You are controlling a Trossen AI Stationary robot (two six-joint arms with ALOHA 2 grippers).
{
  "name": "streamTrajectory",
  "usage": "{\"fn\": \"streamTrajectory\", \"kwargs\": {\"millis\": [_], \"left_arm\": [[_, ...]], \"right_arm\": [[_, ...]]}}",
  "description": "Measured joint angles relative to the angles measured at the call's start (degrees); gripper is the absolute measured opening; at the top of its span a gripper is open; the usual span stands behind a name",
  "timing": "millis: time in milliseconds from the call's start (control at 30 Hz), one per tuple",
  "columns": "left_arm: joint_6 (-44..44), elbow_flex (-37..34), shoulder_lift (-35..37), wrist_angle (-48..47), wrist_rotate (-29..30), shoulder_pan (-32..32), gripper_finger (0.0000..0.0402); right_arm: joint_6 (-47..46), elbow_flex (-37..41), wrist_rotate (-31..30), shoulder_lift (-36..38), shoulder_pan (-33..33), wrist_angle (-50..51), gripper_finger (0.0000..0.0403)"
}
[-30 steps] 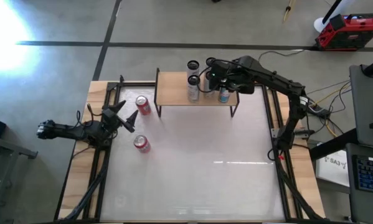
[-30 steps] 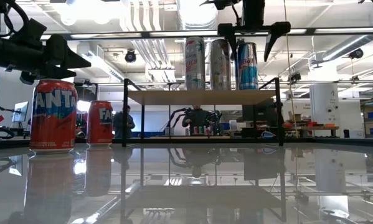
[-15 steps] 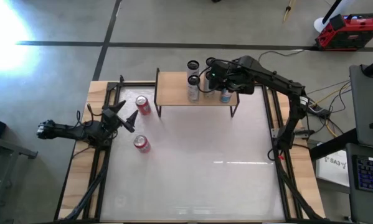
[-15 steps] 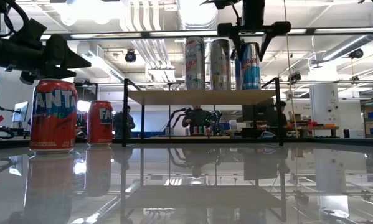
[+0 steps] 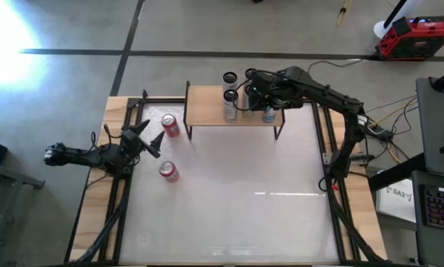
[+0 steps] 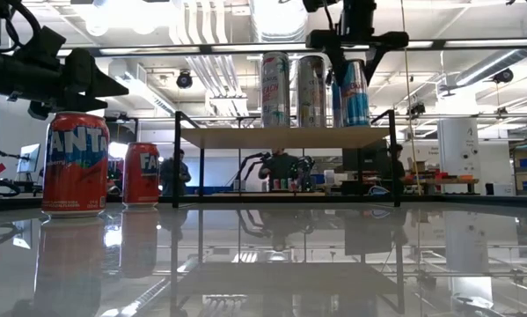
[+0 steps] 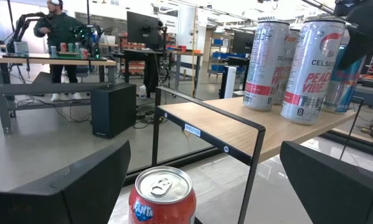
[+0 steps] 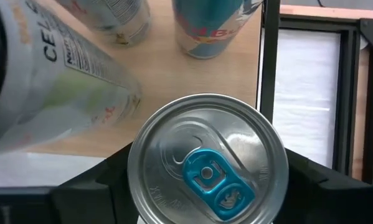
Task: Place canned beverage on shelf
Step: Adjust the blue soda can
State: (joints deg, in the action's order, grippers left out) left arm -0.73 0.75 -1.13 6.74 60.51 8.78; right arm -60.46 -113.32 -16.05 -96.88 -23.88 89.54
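The shelf [image 5: 207, 105] [image 6: 281, 137], a tan wooden top on black legs, stands at the table's far side. On it stand four silver cans [image 6: 275, 90] [image 6: 311, 90] and a blue-and-silver can [image 6: 354, 99] at its right end. My right gripper [image 6: 351, 60] [image 8: 208, 186] is above that can and shut on it. A second blue can [image 8: 214, 25] stands farther back on the shelf. My left gripper [image 5: 152, 138] waits open and level at the table's left, with a Fanta can [image 7: 160, 196] ahead of it. My right gripper pinches the blue-and-silver can between its two fingers, on opposite sides of the wall just under the top rim [image 8: 139, 183]. The fingers [image 8: 89, 190] come from above, pointing steeply down. The can stands upright with its base [image 6: 352, 123] on the shelf top.
Two red Fanta cans [image 5: 170, 125] [image 5: 168, 172] stand on the glossy table at the left, near my left gripper. The shelf's black frame edge [image 8: 270, 68] runs close beside the held can. The table's middle and near part hold nothing.
My right gripper has shut: its fingers, spread wide above the blue-and-silver can a second ago, now lie against the can's sides. It also rolled a little about its own axis. The can has stayed upright on the shelf.
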Motion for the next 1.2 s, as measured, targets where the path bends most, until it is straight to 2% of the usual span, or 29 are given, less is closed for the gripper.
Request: {"fn": "streamTrajectory", "kwargs": {"millis": [300, 967, 1200], "left_arm": [[-0.01, 0.00, -0.02, 0.00, -0.01, 0.00, 0.0398], [-0.02, 0.00, -0.01, 0.00, 0.00, 0.01, 0.0398], [-0.02, -0.02, -0.02, 0.00, 0.00, 0.00, 0.0398]], "right_arm": [[4.09, 0.00, -0.09, 0.59, -0.02, -0.38, 0.0237], [5.80, 0.00, 0.62, 0.76, 0.00, -0.72, 0.0251], [9.18, 0.00, 1.27, 0.79, 0.00, -1.19, 0.0251]]}}
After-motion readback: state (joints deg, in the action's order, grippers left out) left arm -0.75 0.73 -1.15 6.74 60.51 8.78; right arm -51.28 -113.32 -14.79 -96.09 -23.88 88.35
